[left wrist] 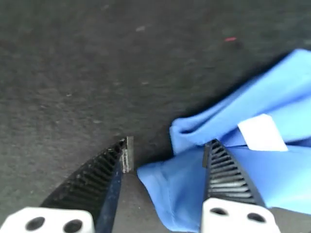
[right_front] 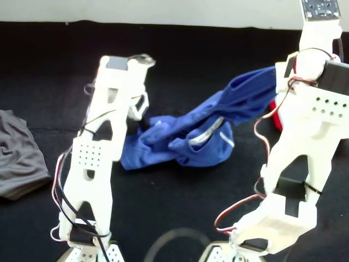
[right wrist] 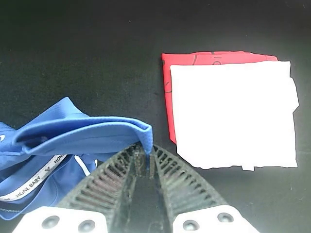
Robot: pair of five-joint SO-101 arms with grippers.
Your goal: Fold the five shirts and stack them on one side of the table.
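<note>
A blue shirt lies crumpled mid-table, one end lifted toward the right arm. My right gripper is shut on an edge of the blue shirt, holding it above the cloth. My left gripper stands open just over the table, one finger resting over a corner of the blue shirt, the other over bare cloth. A folded white shirt lies on a folded red shirt beyond the right gripper. A grey shirt lies at the left edge.
The table is covered in black cloth, bare across the far side. The two white arms rise from bases at the near edge. A sliver of the red shirt shows behind the right arm.
</note>
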